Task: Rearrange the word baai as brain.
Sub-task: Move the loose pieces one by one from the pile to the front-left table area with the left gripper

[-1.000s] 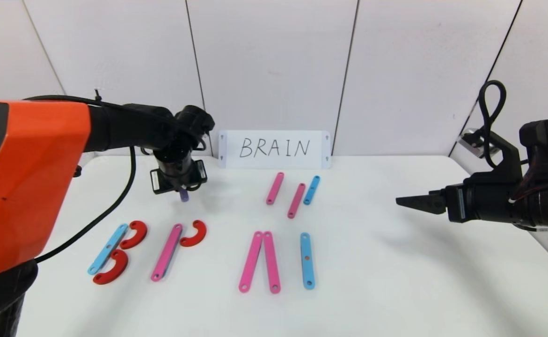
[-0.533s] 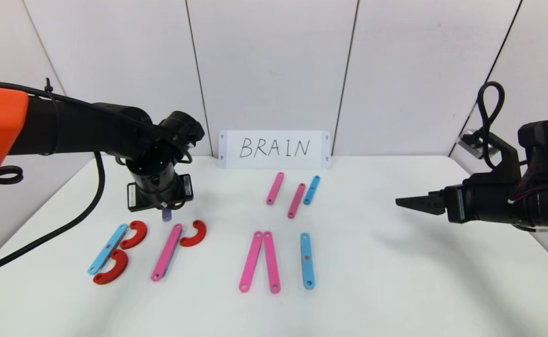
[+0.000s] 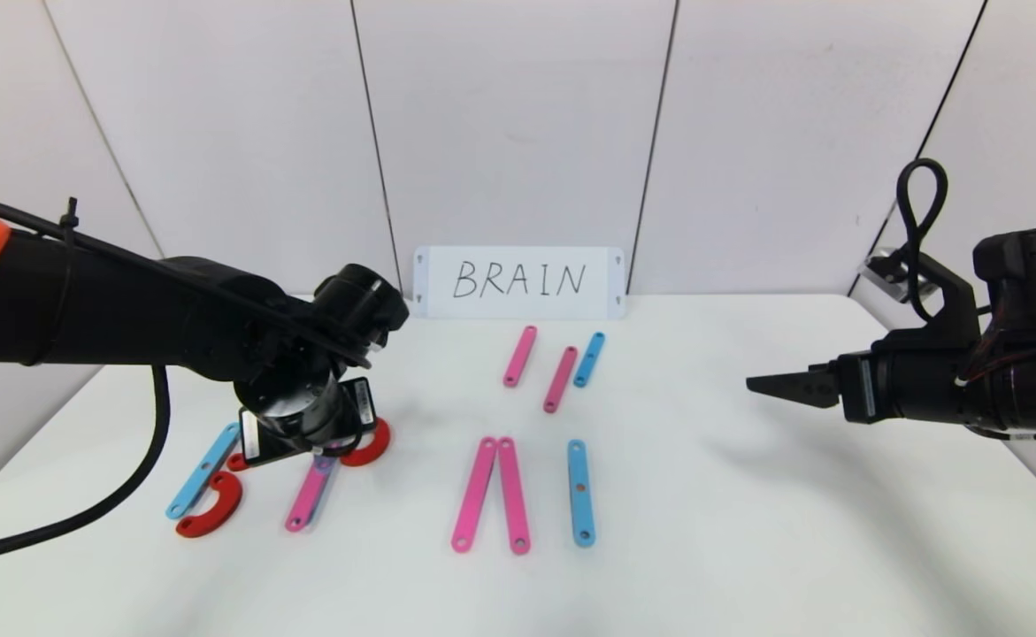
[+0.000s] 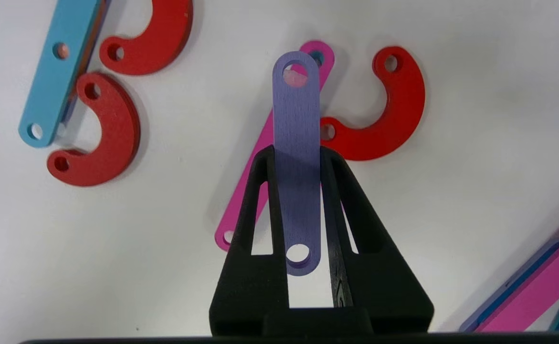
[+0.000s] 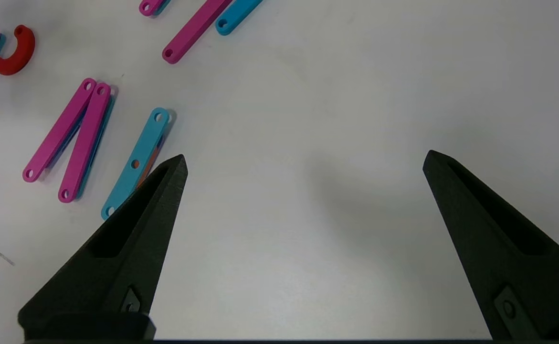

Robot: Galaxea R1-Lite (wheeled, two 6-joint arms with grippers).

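The word lies along the front of the table [image 3: 748, 531]. From the left it has a blue strip [image 3: 203, 469] with two red curves [image 3: 212, 511], then a pink strip [image 3: 308, 495] with a red curve [image 3: 369, 453]. After these come two pink strips meeting at the top [image 3: 491, 494] and a lone blue strip [image 3: 580, 491]. My left gripper [image 4: 296, 153] is shut on the short purple strip [image 4: 296, 119], held just over the pink strip [image 4: 248, 191] beside its red curve [image 4: 396, 114]. My right gripper [image 5: 305, 160] hangs open and empty at the right.
A white card [image 3: 518, 281] with handwritten BRAIN stands at the back. In front of it lie two loose pink strips [image 3: 519, 356] [image 3: 560, 379] and a blue strip [image 3: 588, 358]. The left arm covers part of the first two letters.
My left gripper has carried the purple strip from the back of the table forward over the second letter's pink strip. The right arm has not moved.
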